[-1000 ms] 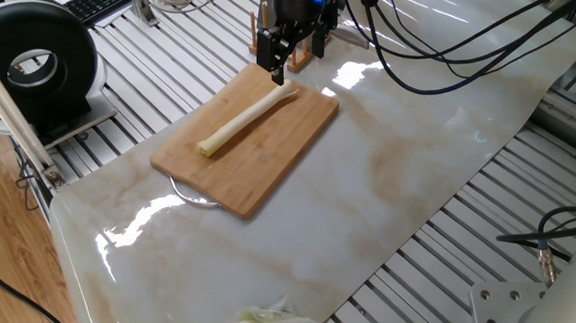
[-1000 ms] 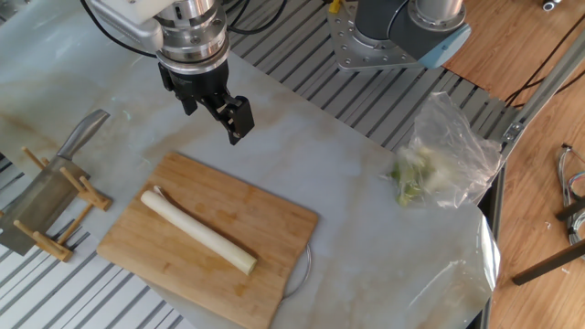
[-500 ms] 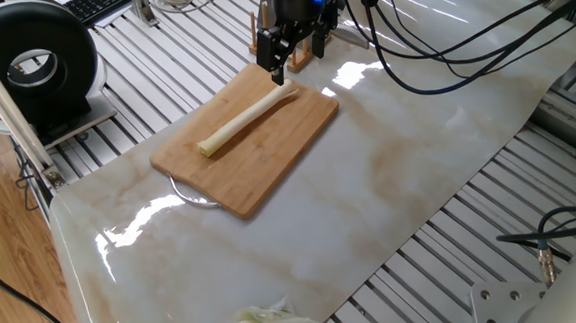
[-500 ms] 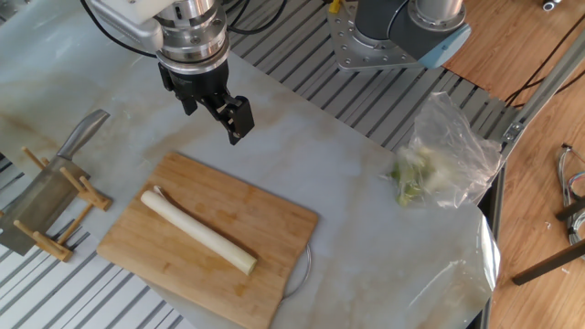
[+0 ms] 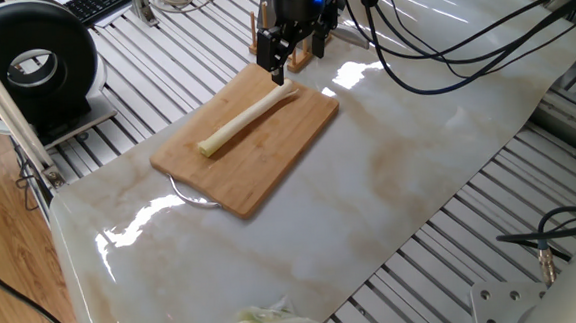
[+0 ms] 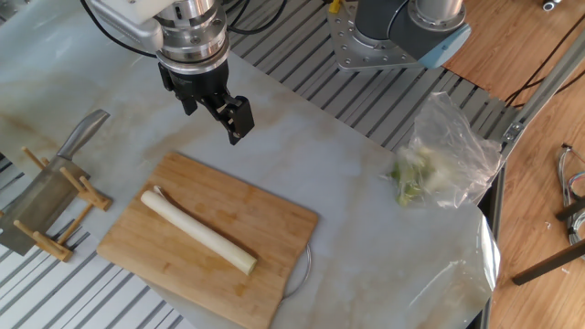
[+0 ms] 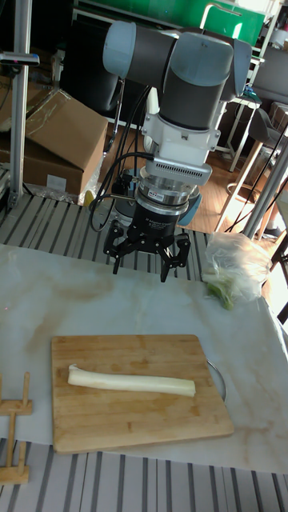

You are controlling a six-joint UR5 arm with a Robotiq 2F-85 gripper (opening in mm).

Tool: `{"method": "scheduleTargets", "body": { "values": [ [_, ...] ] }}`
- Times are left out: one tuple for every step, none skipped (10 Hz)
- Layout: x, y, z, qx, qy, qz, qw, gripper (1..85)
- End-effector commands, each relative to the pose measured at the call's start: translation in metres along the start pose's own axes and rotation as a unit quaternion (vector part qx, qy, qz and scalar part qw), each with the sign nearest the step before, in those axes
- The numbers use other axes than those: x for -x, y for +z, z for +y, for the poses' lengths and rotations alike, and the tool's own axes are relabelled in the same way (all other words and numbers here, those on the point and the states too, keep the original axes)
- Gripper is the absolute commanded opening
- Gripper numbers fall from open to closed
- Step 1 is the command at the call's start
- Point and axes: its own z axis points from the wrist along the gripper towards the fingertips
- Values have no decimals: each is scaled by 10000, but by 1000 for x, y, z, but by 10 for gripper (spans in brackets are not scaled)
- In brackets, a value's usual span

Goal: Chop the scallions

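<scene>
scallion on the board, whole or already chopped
Whole. The scallion lies as one unbroken stalk on the cutting board, with no chunks beside it; the gripper hangs nearby, jaws open and empty.

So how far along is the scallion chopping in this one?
Done: only the setup. The scallion lies whole and uncut on the cutting board. In hand: nothing, since the end effector hovers open and empty near the board. Left: fetching the knife from its rack, then every cut.

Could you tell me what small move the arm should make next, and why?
Probably swing toward the knife in its wooden rack beside the cutting board: the gripper hangs open and empty, and the scallion lies whole on the board, so it needs a blade first.
</scene>
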Motion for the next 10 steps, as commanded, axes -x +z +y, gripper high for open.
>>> {"method": "scheduleTargets", "body": {
  "values": [
    [-3,0,7,87,-547,45,9985,13],
    [-2,1,9,33,-508,41,9987,13],
    [-2,2,11,47,-501,32,9987,13],
    [-1,2,11,39,-501,25,9987,13],
    [-2,2,10,24,-501,34,9987,13],
    [-1,3,10,24,-501,34,9987,13],
    [-1,3,9,9,-508,27,9987,13],
    [-1,4,6,-52,-569,31,9984,13],
    [1,7,6,-46,-554,8,9985,13],
    [3,9,7,-40,-524,-24,9986,13]
  ]
}}
